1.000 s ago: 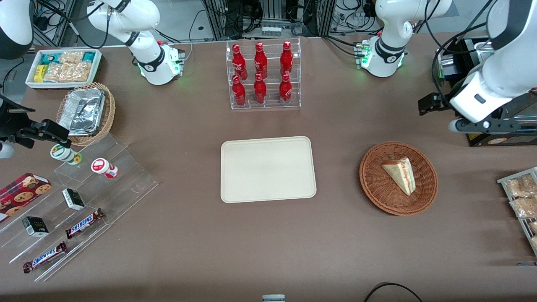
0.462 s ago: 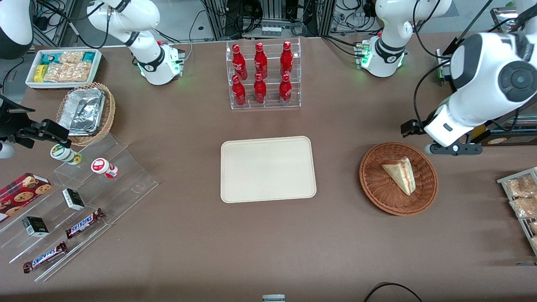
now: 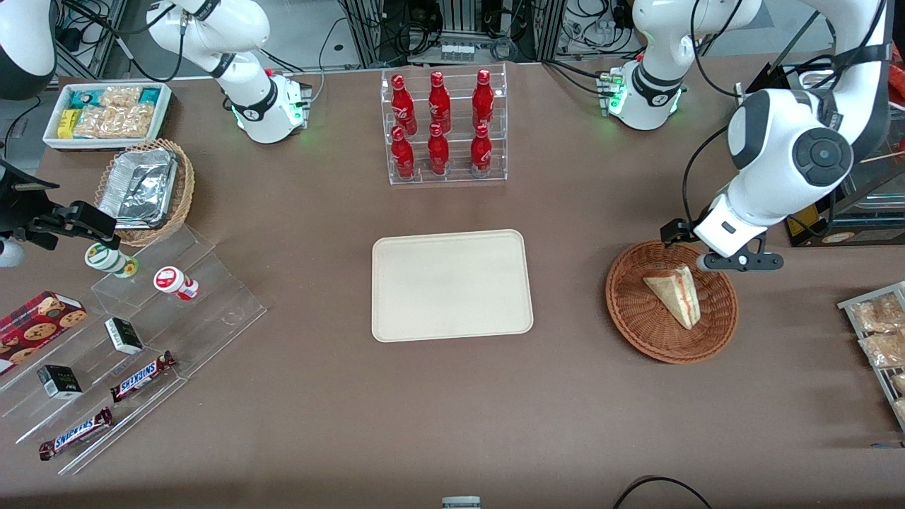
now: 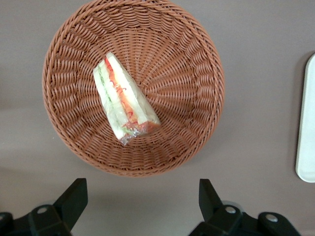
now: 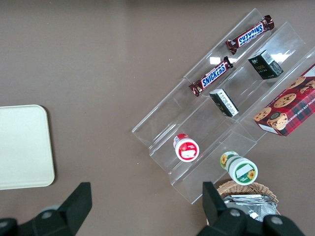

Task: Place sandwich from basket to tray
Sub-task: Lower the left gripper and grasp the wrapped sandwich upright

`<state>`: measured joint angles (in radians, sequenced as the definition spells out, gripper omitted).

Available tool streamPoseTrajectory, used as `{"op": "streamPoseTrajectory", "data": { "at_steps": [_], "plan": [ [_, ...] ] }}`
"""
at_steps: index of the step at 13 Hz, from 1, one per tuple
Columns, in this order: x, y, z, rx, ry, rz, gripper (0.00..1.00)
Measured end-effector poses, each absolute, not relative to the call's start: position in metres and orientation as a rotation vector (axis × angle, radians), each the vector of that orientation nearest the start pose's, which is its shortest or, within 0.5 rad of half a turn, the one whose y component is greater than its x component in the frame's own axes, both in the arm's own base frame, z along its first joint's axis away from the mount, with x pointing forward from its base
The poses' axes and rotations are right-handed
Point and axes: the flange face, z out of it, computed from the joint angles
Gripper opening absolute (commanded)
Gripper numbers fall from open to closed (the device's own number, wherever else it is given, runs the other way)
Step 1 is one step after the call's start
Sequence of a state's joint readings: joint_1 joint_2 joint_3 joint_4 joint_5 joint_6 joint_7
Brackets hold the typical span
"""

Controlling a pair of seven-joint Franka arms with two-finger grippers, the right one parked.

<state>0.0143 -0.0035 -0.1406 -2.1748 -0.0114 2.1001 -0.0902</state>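
Front view, Snickers bars (image 3: 143,375), tool (image 4: 140,202) above basket (image 4: 197,64)

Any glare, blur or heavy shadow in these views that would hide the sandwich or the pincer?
Front view: even light, sandwich sharp in the basket; the pincer's fingers show plainly over the basket's rim. Left wrist view: sandwich crisp, slight wrap sheen, no blur; the open pincer casts a soft shadow on the table.

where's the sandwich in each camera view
Front view: the sandwich lies in the basket, nearer the camera than the open pincer.
Left wrist view: the sandwich lies in the basket.
Right wrist view: not in it.
Shared landmark: the tray.
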Motion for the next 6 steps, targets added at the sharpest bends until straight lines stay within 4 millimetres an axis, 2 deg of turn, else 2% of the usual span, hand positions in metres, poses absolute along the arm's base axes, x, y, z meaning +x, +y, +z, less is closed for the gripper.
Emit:
{"op": "streamPoseTrajectory", "data": {
  "at_steps": [3, 6],
  "plan": [
    [0.522, -0.058, 0.377, -3.147, 0.012, 0.052, 1.00],
    [0.524, -0.043, 0.361, -3.151, -0.184, -0.061, 1.00]
  ]
}}
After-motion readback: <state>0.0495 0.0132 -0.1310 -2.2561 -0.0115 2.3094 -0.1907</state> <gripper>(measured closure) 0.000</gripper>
